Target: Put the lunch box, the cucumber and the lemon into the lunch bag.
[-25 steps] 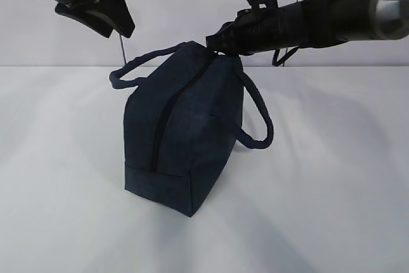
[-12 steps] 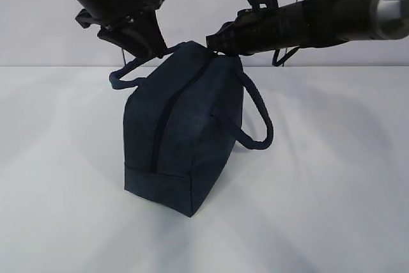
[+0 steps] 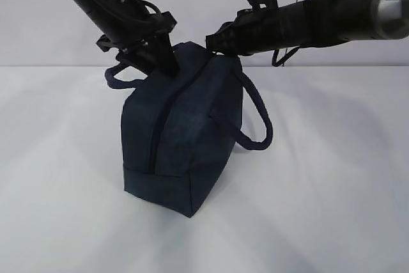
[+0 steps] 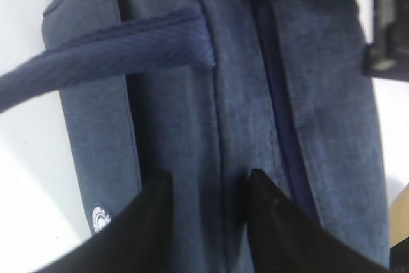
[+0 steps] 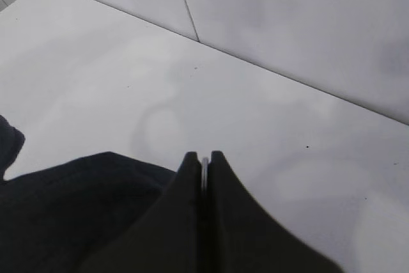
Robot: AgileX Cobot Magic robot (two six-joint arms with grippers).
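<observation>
The lunch bag [image 3: 182, 132] stands in the middle of the white table [image 3: 332, 177], zipped up. My right hand [image 5: 204, 167] is pinched tight on a thin metal ring at the far top end, I think the zipper pull. My left hand [image 4: 208, 190] is open a little, down on the bag's top beside the zipper [image 4: 281, 126], to hold it steady. I can't see the food.

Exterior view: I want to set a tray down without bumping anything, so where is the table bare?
The white table is bare in front of the lunch bag, to its left, and to its right past the hanging handle. It is crowded above the bag, where the left gripper and right gripper meet its top.
</observation>
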